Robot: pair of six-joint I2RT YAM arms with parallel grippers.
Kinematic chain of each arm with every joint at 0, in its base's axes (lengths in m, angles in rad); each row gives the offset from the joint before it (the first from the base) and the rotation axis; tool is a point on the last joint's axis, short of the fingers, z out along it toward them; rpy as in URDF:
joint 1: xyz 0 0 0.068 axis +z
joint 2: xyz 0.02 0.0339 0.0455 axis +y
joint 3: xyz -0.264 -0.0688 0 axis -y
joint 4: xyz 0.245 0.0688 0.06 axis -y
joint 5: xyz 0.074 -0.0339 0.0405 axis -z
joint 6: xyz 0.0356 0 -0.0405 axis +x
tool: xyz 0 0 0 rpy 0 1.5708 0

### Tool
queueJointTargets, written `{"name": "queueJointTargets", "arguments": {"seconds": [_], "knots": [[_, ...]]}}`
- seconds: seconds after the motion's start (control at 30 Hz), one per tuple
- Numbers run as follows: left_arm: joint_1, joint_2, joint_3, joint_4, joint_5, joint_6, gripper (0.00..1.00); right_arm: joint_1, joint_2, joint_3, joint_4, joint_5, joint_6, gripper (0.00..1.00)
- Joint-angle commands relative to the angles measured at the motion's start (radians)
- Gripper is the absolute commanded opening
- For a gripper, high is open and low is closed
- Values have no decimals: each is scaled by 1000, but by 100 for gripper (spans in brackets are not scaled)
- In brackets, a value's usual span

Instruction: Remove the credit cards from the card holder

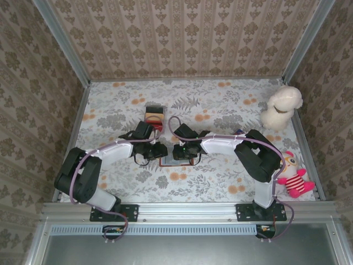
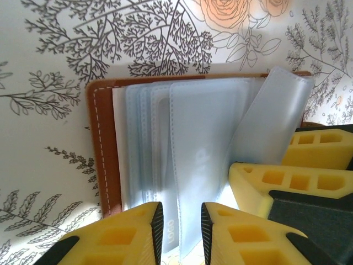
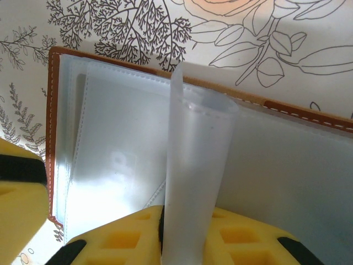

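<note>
The card holder (image 1: 175, 160) lies open on the floral cloth, with a brown leather edge (image 2: 105, 154) and grey-blue plastic sleeves (image 2: 204, 143). My left gripper (image 2: 182, 223) stands over its near edge. Its jaws are apart, and between them lies a flat sleeve with a faint mark on the plastic. My right gripper (image 3: 187, 212) is shut on one translucent sleeve (image 3: 198, 165) and holds it upright off the stack. Its yellow fingers (image 2: 287, 176) show in the left wrist view, beside the lifted sleeve (image 2: 273, 110). From above, both grippers (image 1: 157, 150) (image 1: 185, 150) meet over the holder.
A red-and-cream striped box (image 1: 154, 116) stands just behind the grippers. A white plush toy (image 1: 281, 107) sits at the back right and a pink striped doll (image 1: 292, 176) at the right edge. Metal frame posts and papered walls close in the table.
</note>
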Motion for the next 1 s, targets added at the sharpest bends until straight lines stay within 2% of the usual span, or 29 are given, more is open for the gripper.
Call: {"name": "queueJointTargets", "arguments": {"seconds": [0.0,0.5,0.7,0.8,0.97], "knots": [[-9,27,29,-7,12,15,27,-4,14,-22,-66,4,-14,22],[-25,70,60,-26,24,30,33,-4,-16,-19,-59,-21,-4,22],[-26,81,56,0,53,25,32,-4,-33,-16,-55,-30,-1,23],[-26,77,44,48,96,13,30,-4,-59,-23,-39,-37,5,26],[-26,71,36,71,107,4,28,-10,-117,-40,-21,-15,25,29]]}}
